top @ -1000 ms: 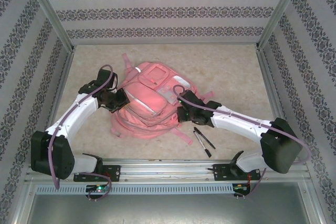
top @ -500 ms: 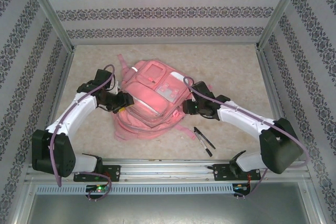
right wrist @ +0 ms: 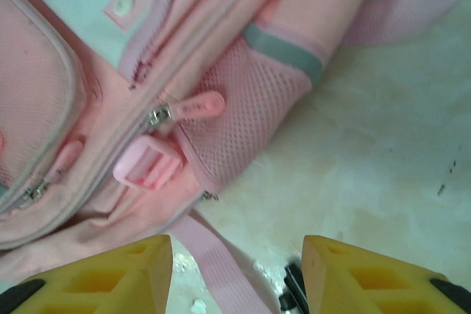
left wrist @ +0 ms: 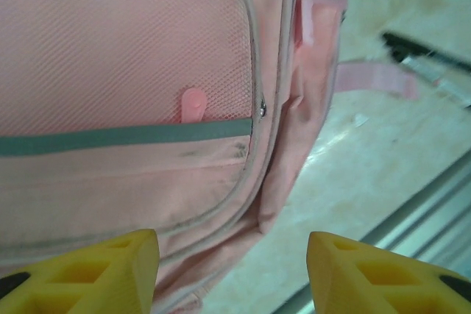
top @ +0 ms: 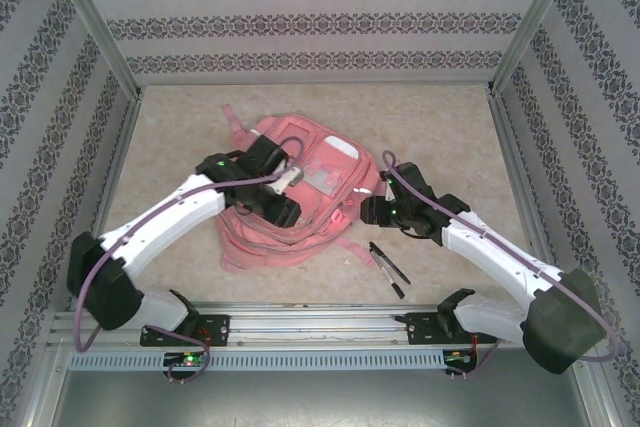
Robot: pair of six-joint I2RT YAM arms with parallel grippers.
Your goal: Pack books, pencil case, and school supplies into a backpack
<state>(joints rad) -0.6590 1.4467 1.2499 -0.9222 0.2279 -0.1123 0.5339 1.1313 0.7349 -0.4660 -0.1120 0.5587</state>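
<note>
Gaping empty, left jaws face the backpack [left wrist: 125,71] mesh, right jaws its zipper pull [right wrist: 193,107]; overhead, pens [top: 390,263] lie beside.

I record that the left gripper [left wrist: 230,262], which was at the left edge of the backpack [top: 300,239] a second ago, has swung in over its front pockets. The right gripper [right wrist: 237,262] has come off the right side and now stands just beside it, above the table [top: 440,137]. Both sets of jaws were closed then and now stand apart, holding nothing. The backpack has shifted a little and lies flatter (a slight change, judged from above).
</note>
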